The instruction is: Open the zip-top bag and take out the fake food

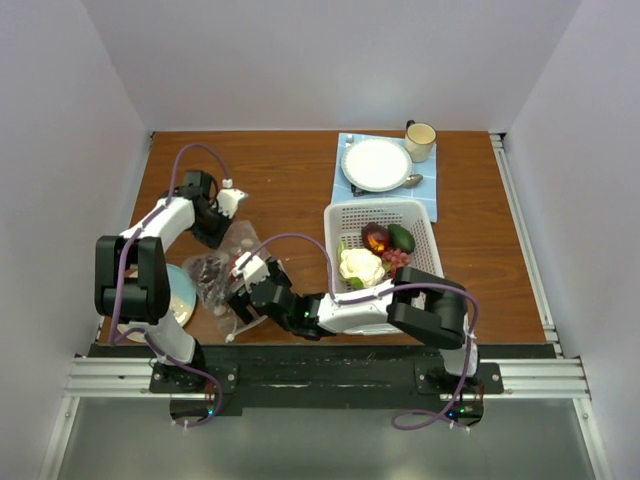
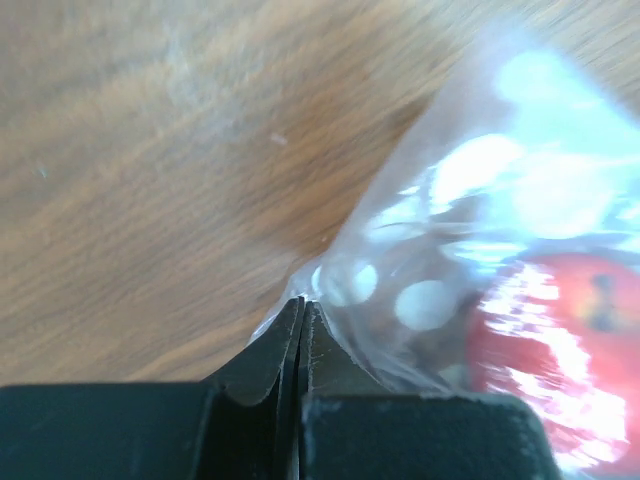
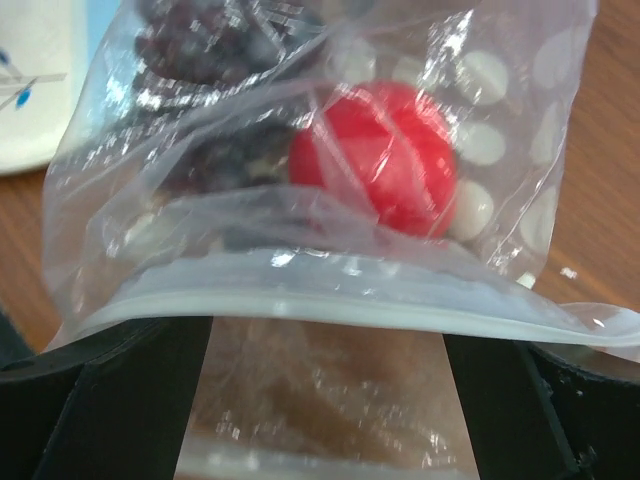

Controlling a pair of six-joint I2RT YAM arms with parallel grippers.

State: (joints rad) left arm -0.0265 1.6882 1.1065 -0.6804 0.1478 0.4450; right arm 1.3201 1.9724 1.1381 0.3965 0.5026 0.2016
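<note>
The zip-top bag lies crumpled on the table at the left, with a dark piece showing inside. My left gripper is at its far end; in the left wrist view the gripper is shut on a corner of the bag, with a red ball fruit behind the plastic. My right gripper is at the bag's near end. In the right wrist view the gripper is open, its fingers wide apart, and the bag's white zip strip lies across the gap. The red fruit and dark purple pieces are inside the bag.
A white perforated basket right of centre holds a cream lumpy piece, a dark green piece and dark red pieces. A white plate, cup and spoon sit on a blue cloth behind it. A pale plate lies by the left arm.
</note>
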